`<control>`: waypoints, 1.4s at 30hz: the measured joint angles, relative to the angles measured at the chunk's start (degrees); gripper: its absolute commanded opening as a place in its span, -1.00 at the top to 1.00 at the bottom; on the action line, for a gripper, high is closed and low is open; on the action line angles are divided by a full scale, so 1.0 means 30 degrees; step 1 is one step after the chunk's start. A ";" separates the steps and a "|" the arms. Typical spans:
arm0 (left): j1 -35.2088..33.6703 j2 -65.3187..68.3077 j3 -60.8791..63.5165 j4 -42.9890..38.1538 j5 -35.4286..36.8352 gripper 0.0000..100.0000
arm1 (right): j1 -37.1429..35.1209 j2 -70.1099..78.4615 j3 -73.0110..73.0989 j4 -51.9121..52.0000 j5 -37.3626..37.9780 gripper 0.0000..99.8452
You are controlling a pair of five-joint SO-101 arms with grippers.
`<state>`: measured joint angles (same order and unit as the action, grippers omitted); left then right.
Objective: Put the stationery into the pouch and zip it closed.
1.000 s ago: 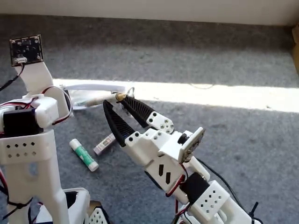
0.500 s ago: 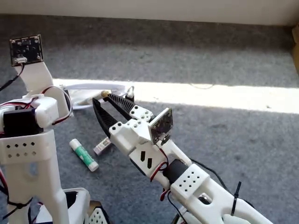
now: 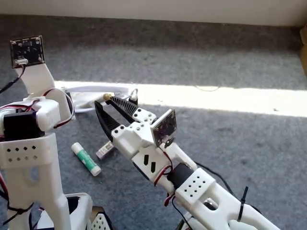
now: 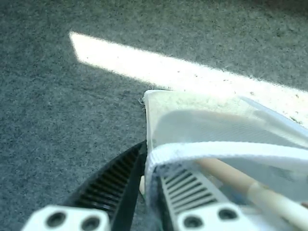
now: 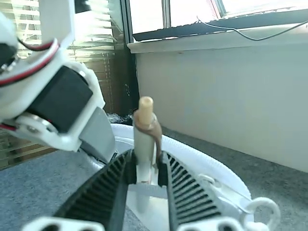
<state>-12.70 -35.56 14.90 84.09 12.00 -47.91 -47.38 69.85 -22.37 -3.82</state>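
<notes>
A white mesh pouch (image 3: 88,89) is held up over the grey carpet at the edge of a sunlit strip. My left gripper (image 4: 149,178) is shut on the pouch's (image 4: 207,125) white rim at one end and holds its mouth up. My right gripper (image 3: 105,101) is shut on a cream pen (image 3: 108,96) right at the pouch's mouth. In the right wrist view the pen (image 5: 144,120) stands between the black fingers, just above the pouch's rim (image 5: 202,159). Through the mesh, the pen's shaft (image 4: 236,178) shows inside the pouch.
A green-and-white glue stick (image 3: 86,159) and a small pale tube (image 3: 106,148) lie on the carpet below the pouch, between the two arms. The left arm's white body (image 3: 33,134) stands at the left. The pouch's zip pull ring (image 5: 262,209) hangs near its rim.
My right arm has swung left and forward with the pen, carrying its tip to the pouch's mouth. The left arm has kept still. Little has changed in the last half second.
</notes>
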 measured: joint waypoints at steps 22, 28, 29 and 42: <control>-0.0088 0.0000 0.0000 0.0000 -0.0117 0.99 | 0.0264 -0.6447 -0.3516 1.3451 0.0000 0.72; -0.1553 0.0000 0.0000 -0.0352 -0.0117 0.99 | 0.1348 -0.7092 -0.4161 1.7963 0.0000 0.72; -0.1729 0.0000 0.0000 -0.0352 -0.0088 0.99 | 0.1553 -0.7092 -0.4161 1.8286 0.0000 0.72; -0.3253 0.0059 0.0029 -0.0733 -0.0059 0.99 | 0.2110 -0.6330 -0.4161 2.1656 0.0615 0.71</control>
<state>-22.46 -35.38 14.99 81.89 11.82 -41.58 -66.37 57.36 42.59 -1.98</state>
